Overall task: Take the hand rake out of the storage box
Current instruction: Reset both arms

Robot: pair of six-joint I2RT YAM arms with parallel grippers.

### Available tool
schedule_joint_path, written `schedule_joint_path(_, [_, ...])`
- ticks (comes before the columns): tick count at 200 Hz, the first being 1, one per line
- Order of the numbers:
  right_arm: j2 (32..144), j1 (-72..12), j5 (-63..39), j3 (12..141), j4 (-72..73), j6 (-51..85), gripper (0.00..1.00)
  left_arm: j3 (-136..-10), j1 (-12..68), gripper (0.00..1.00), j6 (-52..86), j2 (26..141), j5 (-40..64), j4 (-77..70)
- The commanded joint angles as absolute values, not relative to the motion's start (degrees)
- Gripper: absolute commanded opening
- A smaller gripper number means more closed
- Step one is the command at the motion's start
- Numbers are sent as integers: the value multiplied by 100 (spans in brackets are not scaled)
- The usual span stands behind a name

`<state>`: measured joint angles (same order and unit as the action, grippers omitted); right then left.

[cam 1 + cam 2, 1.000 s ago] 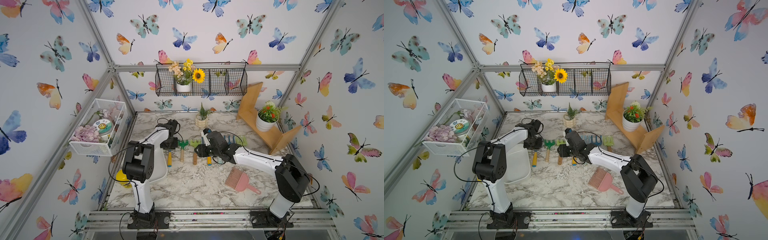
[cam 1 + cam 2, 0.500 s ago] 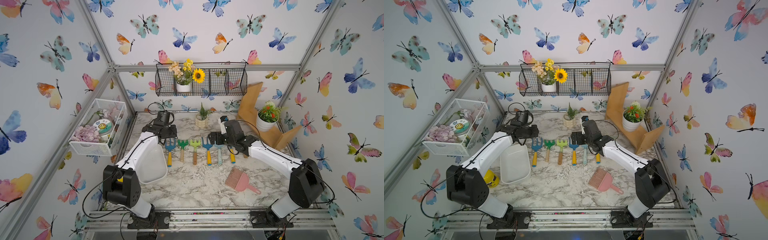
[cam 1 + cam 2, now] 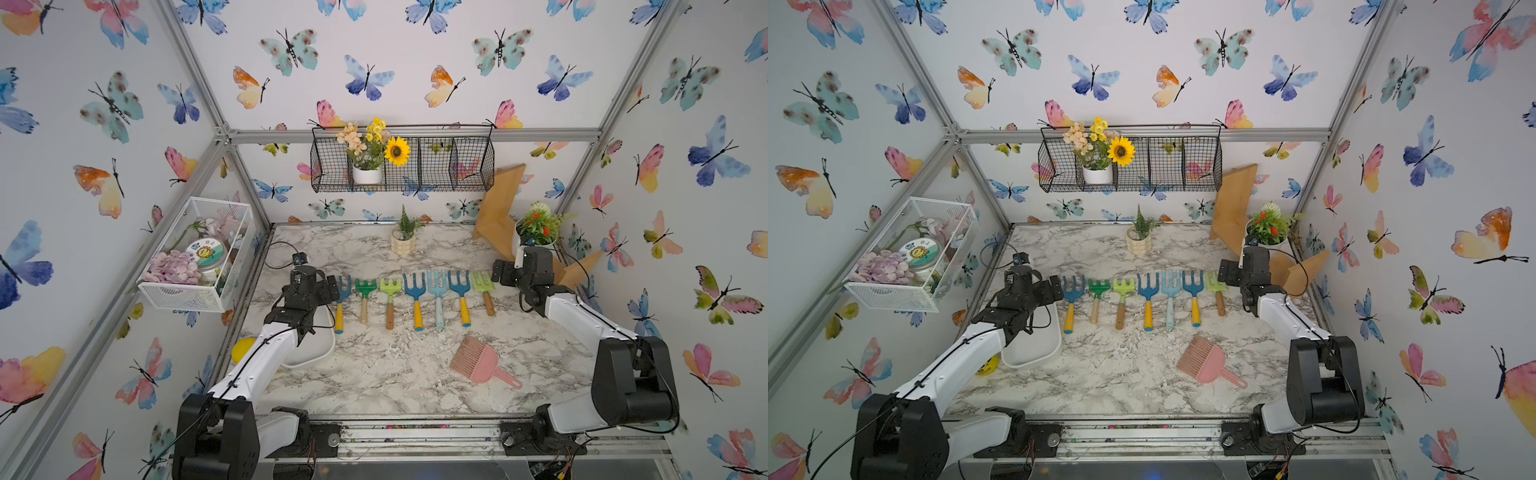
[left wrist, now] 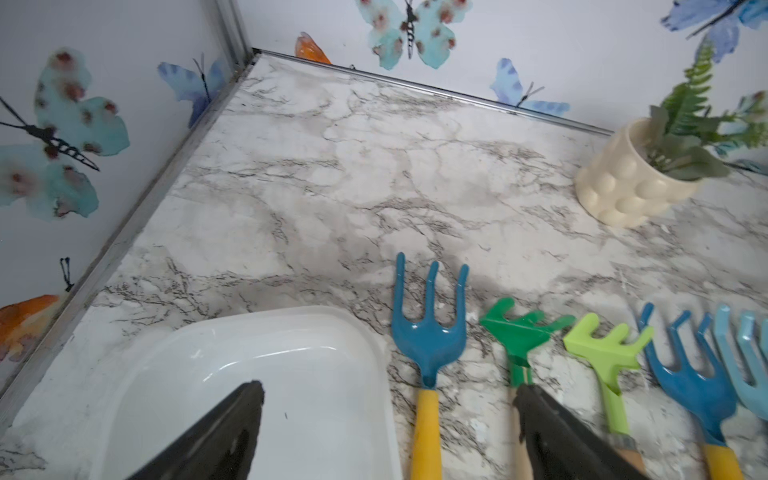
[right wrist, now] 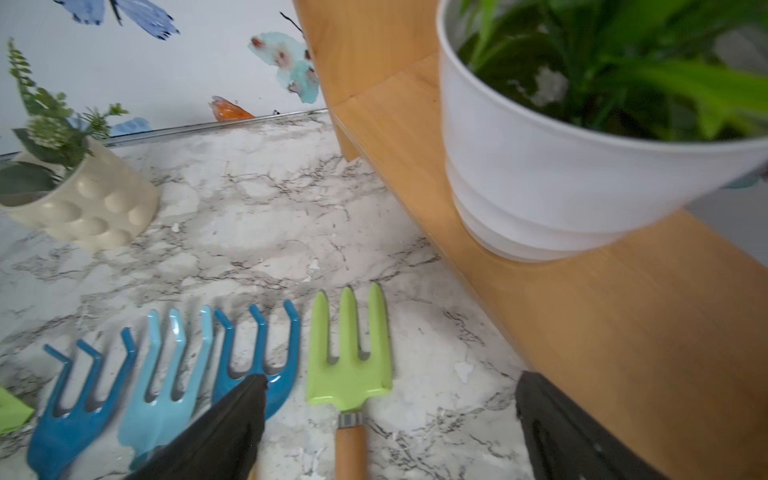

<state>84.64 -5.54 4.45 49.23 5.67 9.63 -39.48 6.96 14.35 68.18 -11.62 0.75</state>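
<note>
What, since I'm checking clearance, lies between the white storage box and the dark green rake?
Only the blue hand rake, yellow-handled, flat on the marble tabletop; the left wrist view shows it clearly.

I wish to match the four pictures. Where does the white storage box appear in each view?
Top view: the storage box lies near the left edge of the table, partly under the left arm.
Top view: storage box near the same left edge.
Left wrist: below the open left gripper, beside the dark blue rake.
Right wrist: not in it.
Landmark: the cream dimpled pot, in all four views.
</note>
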Motion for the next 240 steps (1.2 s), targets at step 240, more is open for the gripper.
schedule_joint_path(240, [8979, -202, 14, 1678, 6367, 114, 98, -1191, 132, 99, 79, 8051, -272, -6138])
